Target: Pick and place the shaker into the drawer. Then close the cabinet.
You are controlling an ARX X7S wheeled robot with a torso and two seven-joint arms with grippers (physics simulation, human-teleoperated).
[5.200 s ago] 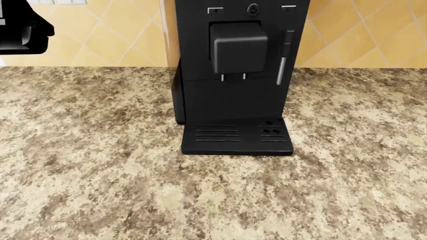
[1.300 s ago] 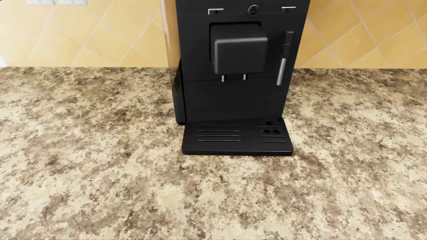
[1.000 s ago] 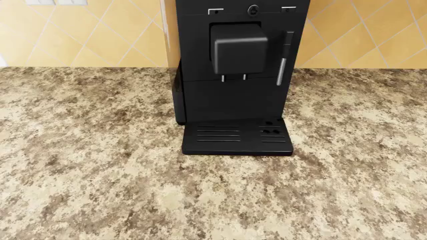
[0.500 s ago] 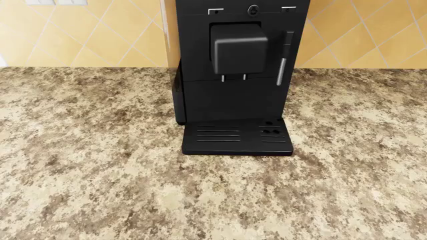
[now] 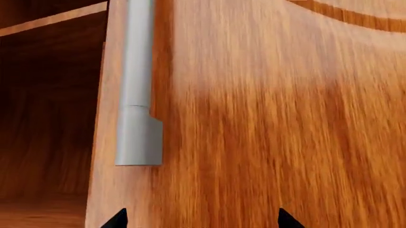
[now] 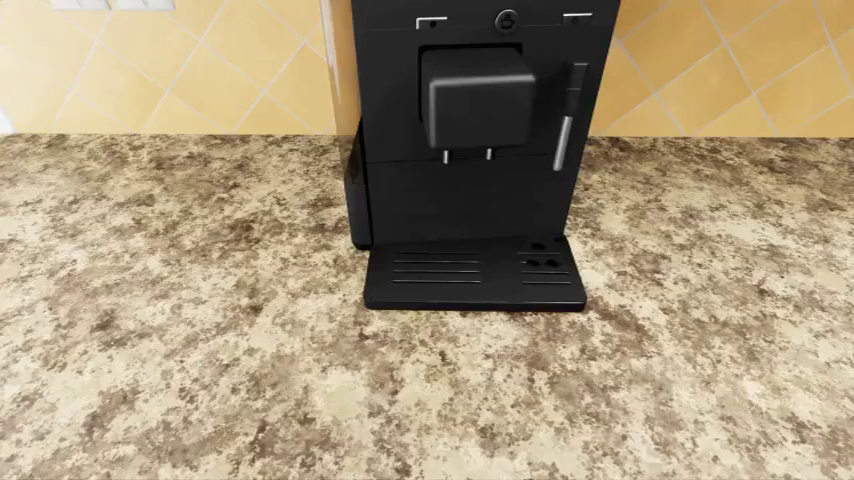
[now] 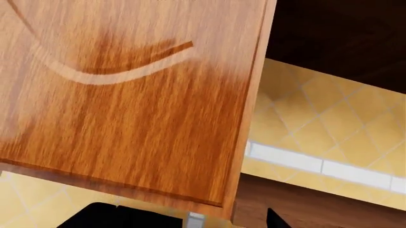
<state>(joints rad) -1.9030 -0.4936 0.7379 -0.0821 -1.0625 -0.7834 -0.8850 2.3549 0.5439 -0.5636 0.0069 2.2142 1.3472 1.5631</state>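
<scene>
Left gripper (image 5: 201,219) jaws apart, empty, facing cabinet (image 5: 266,118); right jaws unclear

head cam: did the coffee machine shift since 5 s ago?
No. The coffee machine sits at the same spot on the granite top, its drip tray against the same speckles.

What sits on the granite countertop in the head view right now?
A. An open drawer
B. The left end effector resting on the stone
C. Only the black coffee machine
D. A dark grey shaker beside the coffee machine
C: in the head view the black coffee machine stands alone on the speckled countertop; no shaker, arm or drawer appears there.
</scene>
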